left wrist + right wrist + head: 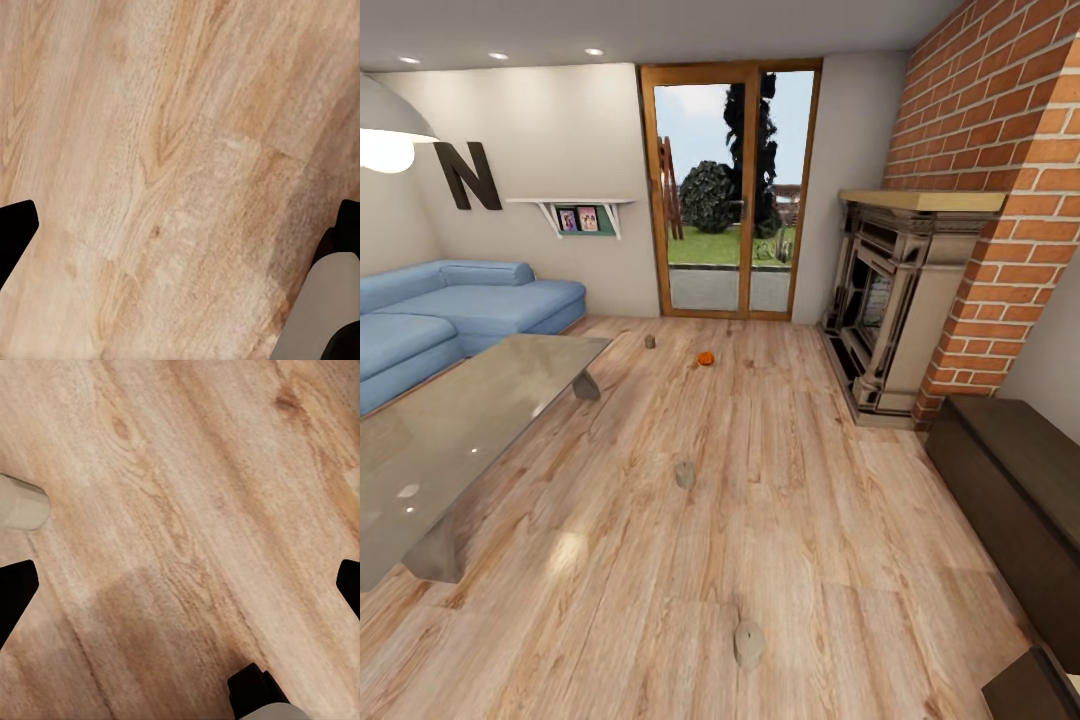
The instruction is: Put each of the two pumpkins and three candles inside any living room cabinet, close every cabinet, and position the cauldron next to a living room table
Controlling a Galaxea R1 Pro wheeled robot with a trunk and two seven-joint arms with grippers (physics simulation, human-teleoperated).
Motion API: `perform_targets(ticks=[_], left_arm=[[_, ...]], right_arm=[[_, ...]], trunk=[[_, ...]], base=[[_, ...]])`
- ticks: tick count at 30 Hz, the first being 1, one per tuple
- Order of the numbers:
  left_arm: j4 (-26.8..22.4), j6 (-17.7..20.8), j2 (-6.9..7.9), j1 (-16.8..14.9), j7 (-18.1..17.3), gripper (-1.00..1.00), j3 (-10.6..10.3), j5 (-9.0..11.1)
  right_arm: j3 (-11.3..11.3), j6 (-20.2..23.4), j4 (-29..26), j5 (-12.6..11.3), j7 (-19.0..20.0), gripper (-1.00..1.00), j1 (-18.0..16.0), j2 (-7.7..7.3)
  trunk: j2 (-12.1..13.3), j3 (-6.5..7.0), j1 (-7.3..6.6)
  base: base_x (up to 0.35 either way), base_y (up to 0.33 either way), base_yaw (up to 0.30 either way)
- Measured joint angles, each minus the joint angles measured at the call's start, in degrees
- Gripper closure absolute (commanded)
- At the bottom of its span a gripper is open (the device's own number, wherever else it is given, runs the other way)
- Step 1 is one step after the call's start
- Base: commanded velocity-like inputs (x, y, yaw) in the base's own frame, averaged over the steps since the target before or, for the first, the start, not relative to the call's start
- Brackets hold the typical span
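One orange pumpkin [705,358] sits on the wooden floor far ahead, near the glass door. Three whitish candles lie on the floor: one far [650,341], one midway [685,475], one close in front of me [748,643]. The glossy grey table [470,420] stands at the left. The low dark brown cabinet [1010,480] runs along the right wall, a drawer open at its near end. My left gripper [180,232] and right gripper [180,585] hang open over bare floor. The stubby end of a candle [19,502] shows beside the right gripper. The cauldron is out of view.
A blue sofa [450,310] stands behind the table. The fireplace [900,300] and brick wall [1000,150] are at the right. The open drawer's dark brown corner [1030,690] shows at the lower right. Open wooden floor [780,520] stretches between table and cabinet.
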Motion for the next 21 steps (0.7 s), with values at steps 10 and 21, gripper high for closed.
perform_targets(ticks=[10, 21], left_arm=[[0.0, 0.0, 0.01, 0.0, 0.0, -1.0, 0.0, 0.0], [0.5, -0.3, -2.42, 0.4, -0.1, -1.0, 0.5, 0.0]], right_arm=[[0.0, 0.0, -0.1, 0.0, 0.0, -1.0, 0.0, 0.01], [0.0, 0.1, -0.1, 0.0, 0.0, -1.0, 0.0, 0.04]], trunk=[[0.0, 0.0, 0.0], [0.0, 0.0, 0.0]], base=[[0.0, 0.0, 0.128], [0.0, 0.0, 0.145]])
